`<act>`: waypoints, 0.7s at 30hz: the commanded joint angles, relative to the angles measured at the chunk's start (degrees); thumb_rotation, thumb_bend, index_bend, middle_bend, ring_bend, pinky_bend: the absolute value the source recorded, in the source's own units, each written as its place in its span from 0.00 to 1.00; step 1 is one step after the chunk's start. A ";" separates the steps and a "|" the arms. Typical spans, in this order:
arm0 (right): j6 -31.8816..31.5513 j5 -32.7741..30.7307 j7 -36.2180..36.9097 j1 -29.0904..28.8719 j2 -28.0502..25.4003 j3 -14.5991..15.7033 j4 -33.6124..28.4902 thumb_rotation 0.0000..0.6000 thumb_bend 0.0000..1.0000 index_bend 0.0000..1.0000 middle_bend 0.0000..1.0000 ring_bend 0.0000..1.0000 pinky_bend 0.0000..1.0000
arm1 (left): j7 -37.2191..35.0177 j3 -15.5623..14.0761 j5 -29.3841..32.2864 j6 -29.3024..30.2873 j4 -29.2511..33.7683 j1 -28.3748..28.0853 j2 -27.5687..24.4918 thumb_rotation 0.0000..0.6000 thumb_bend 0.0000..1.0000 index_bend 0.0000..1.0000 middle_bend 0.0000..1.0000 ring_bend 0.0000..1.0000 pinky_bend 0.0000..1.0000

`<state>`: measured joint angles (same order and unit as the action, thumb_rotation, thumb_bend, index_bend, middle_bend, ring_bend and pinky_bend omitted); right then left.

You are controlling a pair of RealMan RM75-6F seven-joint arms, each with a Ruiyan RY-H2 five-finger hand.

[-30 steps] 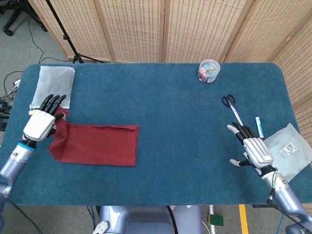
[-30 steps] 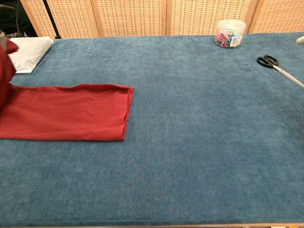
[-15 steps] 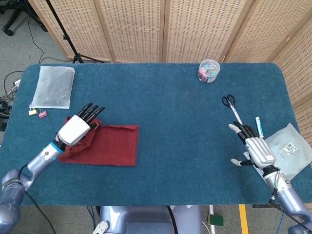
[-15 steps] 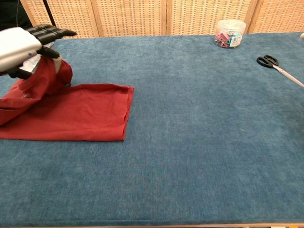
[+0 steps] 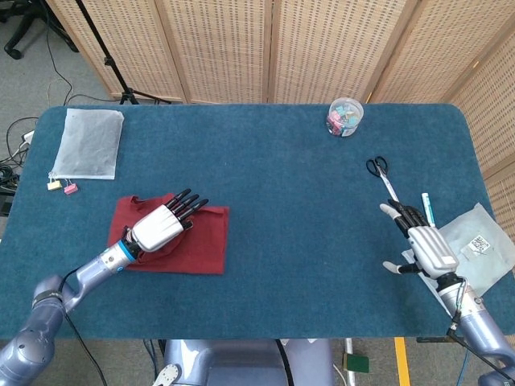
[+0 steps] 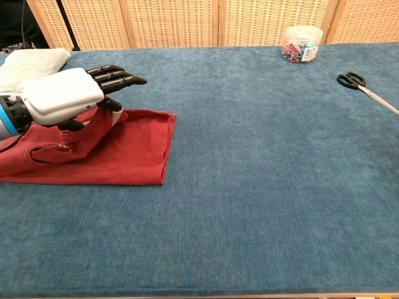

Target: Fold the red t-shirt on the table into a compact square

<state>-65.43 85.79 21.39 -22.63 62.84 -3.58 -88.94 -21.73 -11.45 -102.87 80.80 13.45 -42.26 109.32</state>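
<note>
1. One left hand (image 5: 159,227) pinches a fold of the red shirt (image 5: 201,241), which lies near the table's (image 5: 282,241) front-left edge.
2. Right hand (image 5: 424,245) rests empty, fingers spread, near the right edge.

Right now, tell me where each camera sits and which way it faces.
Head view: high above the near edge, looking steeply down on the whole table; shows both arms, the left hand on the red shirt and the right hand by the pen.
Chest view: low at the near edge, looking across the table towards the screens; only the left hand shows.
Both views share the shirt, scissors and clip jar.
</note>
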 commanded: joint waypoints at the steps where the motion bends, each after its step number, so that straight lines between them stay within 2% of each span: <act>1: -0.05 0.03 0.11 0.03 -0.06 0.01 0.01 1.00 0.00 0.00 0.00 0.00 0.00 | 0.55 -0.15 -0.21 -0.41 -0.01 -0.56 0.54 1.00 0.65 0.70 0.00 0.00 0.00; 21: -0.04 0.00 1.40 0.09 -0.46 -0.01 0.34 1.00 0.00 0.00 0.00 0.00 0.00 | 2.93 -0.23 -0.43 -3.08 0.35 -3.54 4.03 1.00 0.62 0.70 0.00 0.00 0.00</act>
<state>-65.47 85.79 22.79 -22.54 62.38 -3.60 -88.60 -18.93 -11.61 -103.26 77.87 13.84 -45.73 113.20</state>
